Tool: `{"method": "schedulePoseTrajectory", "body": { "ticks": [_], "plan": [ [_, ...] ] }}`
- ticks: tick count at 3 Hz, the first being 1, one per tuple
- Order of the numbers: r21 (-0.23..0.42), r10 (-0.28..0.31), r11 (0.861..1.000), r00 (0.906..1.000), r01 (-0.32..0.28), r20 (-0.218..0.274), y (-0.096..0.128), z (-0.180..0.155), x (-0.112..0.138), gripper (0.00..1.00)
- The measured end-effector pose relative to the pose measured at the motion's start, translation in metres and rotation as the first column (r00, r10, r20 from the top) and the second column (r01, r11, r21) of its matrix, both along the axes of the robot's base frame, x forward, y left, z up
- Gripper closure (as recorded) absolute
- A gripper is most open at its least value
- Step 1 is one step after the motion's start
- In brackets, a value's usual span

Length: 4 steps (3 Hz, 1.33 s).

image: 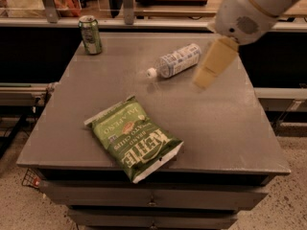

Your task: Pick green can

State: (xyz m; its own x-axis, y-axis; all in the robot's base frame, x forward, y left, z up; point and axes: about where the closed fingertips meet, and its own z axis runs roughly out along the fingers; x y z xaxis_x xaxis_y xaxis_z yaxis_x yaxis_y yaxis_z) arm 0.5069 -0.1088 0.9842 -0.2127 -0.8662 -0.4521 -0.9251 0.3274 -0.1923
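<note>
The green can (90,34) stands upright at the far left corner of the grey table (225,123). It is green with pale markings and a silver top. My gripper (206,74) hangs from the white arm (252,8) above the table's far right part, just right of the lying bottle. It is well to the right of the can and holds nothing that I can see.
A clear plastic bottle (175,60) with a white cap lies on its side at the far middle. A flat green chip bag (132,138) lies near the front edge. A counter with metal posts (48,4) runs behind the table.
</note>
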Motion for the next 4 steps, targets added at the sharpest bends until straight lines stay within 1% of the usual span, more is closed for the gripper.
{"method": "schedulePoseTrajectory", "body": {
  "ticks": [1, 2, 3, 4],
  "plan": [
    [0.205, -0.039, 0.978, 0.9986, 0.031, 0.035, 0.093, 0.027, 0.051, 0.0],
    [0.205, -0.039, 0.978, 0.9986, 0.031, 0.035, 0.093, 0.027, 0.051, 0.0],
    [0.306, -0.067, 0.95, 0.9974, 0.056, 0.027, 0.118, 0.008, 0.078, 0.0],
    [0.433, -0.082, 0.898, 0.9966, 0.075, -0.002, 0.165, -0.024, 0.127, 0.0]
  ]
}}
